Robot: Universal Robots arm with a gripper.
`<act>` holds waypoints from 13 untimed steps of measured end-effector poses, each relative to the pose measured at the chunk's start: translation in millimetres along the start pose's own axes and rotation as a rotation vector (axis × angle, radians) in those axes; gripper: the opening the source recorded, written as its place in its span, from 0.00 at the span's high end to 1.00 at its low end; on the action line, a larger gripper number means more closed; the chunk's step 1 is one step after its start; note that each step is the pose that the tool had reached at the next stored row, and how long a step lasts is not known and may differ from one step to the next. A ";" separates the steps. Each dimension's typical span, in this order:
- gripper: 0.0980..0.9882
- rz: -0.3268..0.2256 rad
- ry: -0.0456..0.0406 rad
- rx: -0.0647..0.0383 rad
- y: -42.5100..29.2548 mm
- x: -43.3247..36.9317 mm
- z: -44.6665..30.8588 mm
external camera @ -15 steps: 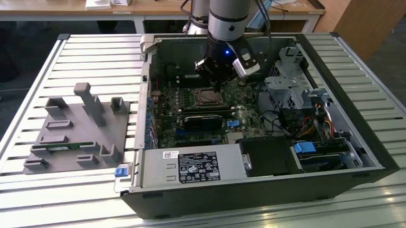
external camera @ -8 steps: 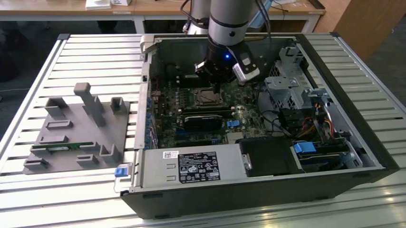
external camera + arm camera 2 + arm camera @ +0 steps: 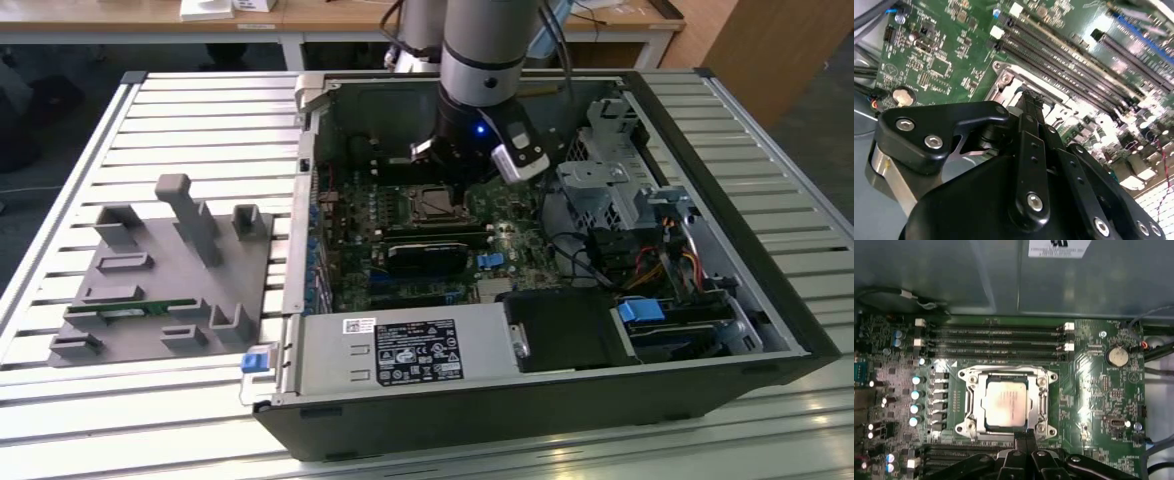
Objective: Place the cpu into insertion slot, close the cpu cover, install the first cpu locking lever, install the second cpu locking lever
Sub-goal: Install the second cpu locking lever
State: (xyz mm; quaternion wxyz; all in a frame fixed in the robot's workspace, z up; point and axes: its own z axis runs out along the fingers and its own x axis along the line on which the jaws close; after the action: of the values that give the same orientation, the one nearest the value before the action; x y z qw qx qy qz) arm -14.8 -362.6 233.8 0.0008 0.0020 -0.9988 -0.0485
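Cpu seated flat in insertion slot, fingers at edge

Honestly a lot is blocked here. In the exterior view the arm runs off the top edge and covers the back of the case. In the second wrist view the gripper body hides most of the socket. In the first wrist view its fingers cover the socket's near edge, and they're not parted.
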 end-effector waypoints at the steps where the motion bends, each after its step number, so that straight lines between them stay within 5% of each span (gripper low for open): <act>1: 0.99 0.000 0.0000 0.000 -1.9 0.0 -0.1; 9: 0.99 0.000 -0.0001 -0.002 -10.1 0.7 1.7; 13: 0.99 0.000 -0.0001 -0.006 -11.9 7.9 3.8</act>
State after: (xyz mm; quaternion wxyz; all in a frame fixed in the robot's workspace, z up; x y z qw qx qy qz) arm -22.7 -374.2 228.9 0.0008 0.0021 -0.9987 -0.0512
